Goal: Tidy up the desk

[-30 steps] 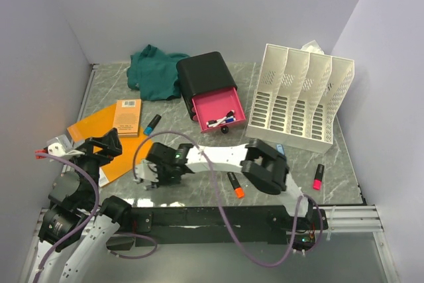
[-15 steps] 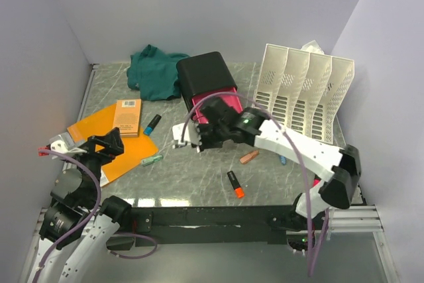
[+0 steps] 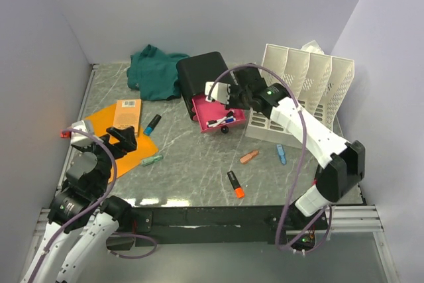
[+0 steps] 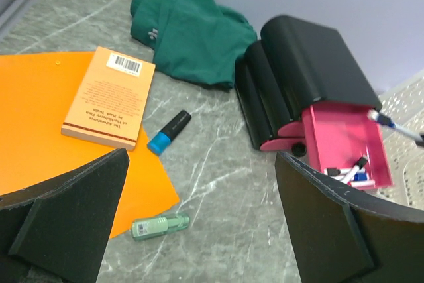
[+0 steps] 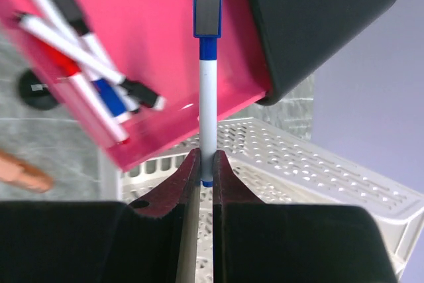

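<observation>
The desk (image 3: 199, 164) is grey-green marble. My right gripper (image 3: 218, 92) hangs over the open pink drawer (image 3: 218, 114) of the black drawer box (image 3: 205, 74). In the right wrist view the gripper (image 5: 207, 157) is shut on a white marker (image 5: 207, 97) with a blue and black cap, which points over the drawer (image 5: 165, 44). Several markers (image 5: 86, 77) lie in the drawer. My left gripper (image 3: 122, 138) stands open above the front left of the desk, nothing between its fingers (image 4: 66, 217). A green marker (image 4: 160, 225) lies below it.
An orange folder (image 3: 96, 124) with a book (image 3: 127, 114) on it lies at the left, a blue highlighter (image 3: 153, 122) beside it. A green cloth (image 3: 156, 74) sits at the back. A white file rack (image 3: 305, 97) stands at the right. Loose markers (image 3: 249, 157) (image 3: 234, 185) lie mid-desk.
My right arm has swung from the front left of the desk up and right to above the pink drawer, still shut on the marker. The left arm has shifted slightly to the right.
</observation>
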Controlling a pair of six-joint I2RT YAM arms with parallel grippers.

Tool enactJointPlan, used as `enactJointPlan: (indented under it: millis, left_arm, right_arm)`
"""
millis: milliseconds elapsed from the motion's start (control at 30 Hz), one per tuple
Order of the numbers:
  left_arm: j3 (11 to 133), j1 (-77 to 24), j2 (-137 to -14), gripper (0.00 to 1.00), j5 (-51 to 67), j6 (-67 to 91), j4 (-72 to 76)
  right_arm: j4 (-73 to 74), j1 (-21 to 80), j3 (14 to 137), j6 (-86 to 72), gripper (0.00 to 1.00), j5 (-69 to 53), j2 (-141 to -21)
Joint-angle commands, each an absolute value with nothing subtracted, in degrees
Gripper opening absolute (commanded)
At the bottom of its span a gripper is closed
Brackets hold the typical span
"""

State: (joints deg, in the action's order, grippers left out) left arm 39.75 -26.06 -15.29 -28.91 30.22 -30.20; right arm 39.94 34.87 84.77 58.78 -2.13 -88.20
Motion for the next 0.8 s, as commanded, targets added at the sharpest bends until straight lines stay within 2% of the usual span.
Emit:
enactJointPlan:
  millis: [0, 100, 300, 333, 433, 467, 533, 667, 767]
  left_arm:
    - [39.8, -25.9, -16.6, 1.00, -26.0, 28.7, -27.7]
    - [39.7, -25.9, -17.1, 0.99, -25.4, 30.1, -28.0]
    - [36.7, -25.9, -17.6, 0.99, -18.0, 40.2, -28.5]
    - [36.0, -25.9, -17.8, 1.00, -16.7, 42.0, -28.6]
    - [33.1, -25.9, -18.8, 0.99, -12.0, 49.9, -28.9]
    - [32.4, -25.9, -19.1, 0.99, -11.0, 53.8, -29.0]
    - [30.3, -25.9, -19.9, 0.99, -9.2, 57.5, -29.5]
    - [28.2, -25.9, -20.3, 0.99, -8.4, 70.9, -32.4]
    - [27.0, -25.9, -20.8, 0.99, -9.5, 81.8, -37.1]
  right_arm:
    - [36.7, 33.4, 88.9, 62.4, 0.07, -1.1, -93.4]
    - [37.0, 33.9, 90.1, 61.9, 0.08, -2.0, -95.8]
    - [36.4, 34.9, 90.4, 59.7, 0.25, -2.5, -97.6]
    - [36.1, 35.0, 89.7, 59.2, 0.39, -2.4, -97.3]
    - [34.6, 34.9, 88.7, 57.3, 0.60, -2.2, -95.6]
    - [34.5, 34.8, 88.4, 56.9, 0.64, -2.4, -94.6]
    - [34.6, 34.7, 87.7, 55.0, 0.67, -2.6, -93.3]
    - [35.5, 34.3, 87.2, 47.7, 0.68, -7.2, -87.5]
    - [35.4, 33.6, 83.6, 39.4, 0.75, -12.4, -80.9]
